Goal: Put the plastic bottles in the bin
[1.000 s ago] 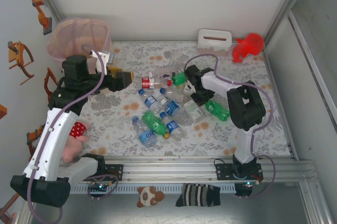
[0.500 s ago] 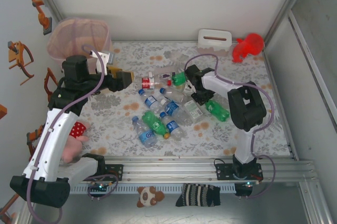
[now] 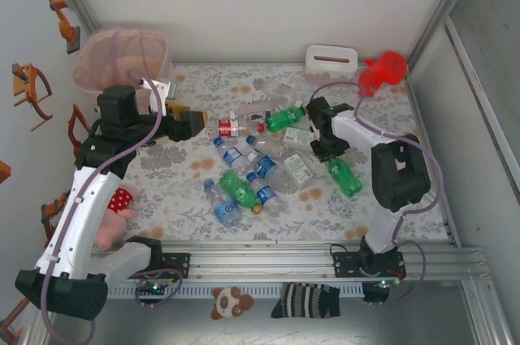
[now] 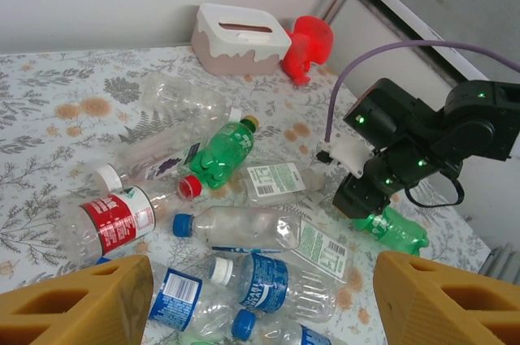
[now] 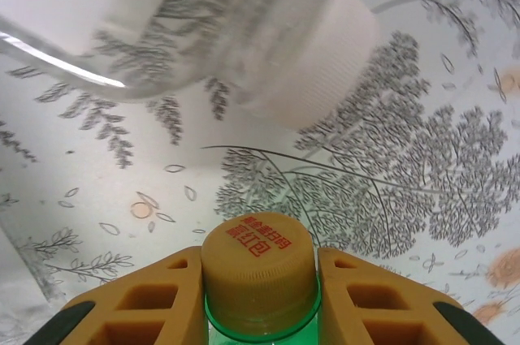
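Several plastic bottles (image 3: 252, 162) lie heaped mid-table: clear ones with blue labels (image 4: 272, 276), a red-labelled one (image 4: 114, 219) and green ones (image 4: 223, 150). My right gripper (image 5: 260, 260) is shut on the tan cap (image 5: 258, 252) of a green bottle (image 3: 345, 176), which lies at the right of the heap (image 4: 394, 231). A clear bottle with a white cap (image 5: 313, 49) lies just beyond it. My left gripper (image 4: 260, 296) hangs open above the heap's left side (image 3: 191, 124), nothing between its fingers. The bin (image 3: 85, 69), beige with a pink liner, stands at the far left corner.
A white tissue box (image 3: 331, 59) and a red toy figure (image 3: 382, 71) sit against the back wall. Side walls close in the table on the left and right. The metal rail (image 3: 284, 256) runs along the near edge.
My right gripper has closed on the green bottle's cap and shifted right, taking the bottle with it. Another green bottle behind it is uncovered. The left arm has not moved.
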`<action>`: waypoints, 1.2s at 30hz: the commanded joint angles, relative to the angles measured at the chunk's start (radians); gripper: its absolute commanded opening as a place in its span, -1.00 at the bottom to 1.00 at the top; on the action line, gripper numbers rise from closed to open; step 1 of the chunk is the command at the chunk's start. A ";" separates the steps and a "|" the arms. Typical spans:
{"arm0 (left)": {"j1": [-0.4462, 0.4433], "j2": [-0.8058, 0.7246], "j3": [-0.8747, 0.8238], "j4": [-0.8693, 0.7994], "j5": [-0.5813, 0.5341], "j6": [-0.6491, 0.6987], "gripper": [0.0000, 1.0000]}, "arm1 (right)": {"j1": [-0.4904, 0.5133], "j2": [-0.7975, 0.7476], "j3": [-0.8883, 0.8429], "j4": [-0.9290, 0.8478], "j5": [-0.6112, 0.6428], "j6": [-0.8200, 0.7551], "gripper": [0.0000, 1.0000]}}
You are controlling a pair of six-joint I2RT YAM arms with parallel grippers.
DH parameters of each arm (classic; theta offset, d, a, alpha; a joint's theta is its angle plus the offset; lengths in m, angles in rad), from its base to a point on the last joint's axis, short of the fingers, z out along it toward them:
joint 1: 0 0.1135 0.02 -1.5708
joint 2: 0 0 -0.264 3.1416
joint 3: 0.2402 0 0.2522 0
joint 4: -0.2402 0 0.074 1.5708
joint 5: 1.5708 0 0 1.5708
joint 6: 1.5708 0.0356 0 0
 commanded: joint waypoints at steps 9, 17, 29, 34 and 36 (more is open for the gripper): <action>-0.010 -0.014 -0.019 0.036 0.009 -0.015 0.43 | -0.144 -0.023 -0.078 0.076 -0.115 0.198 -0.51; -0.010 -0.012 -0.023 0.038 0.009 -0.016 0.43 | -0.149 0.007 -0.074 0.082 -0.115 0.184 -0.42; -0.010 -0.002 -0.017 0.038 0.009 -0.010 0.44 | -0.149 0.051 -0.060 0.079 -0.117 0.154 -0.24; -0.010 0.002 -0.014 0.038 0.007 -0.010 0.44 | -0.149 0.065 -0.052 0.078 -0.100 0.144 -0.23; -0.010 0.003 -0.014 0.038 0.008 -0.010 0.44 | -0.149 0.068 -0.045 0.073 -0.096 0.141 -0.19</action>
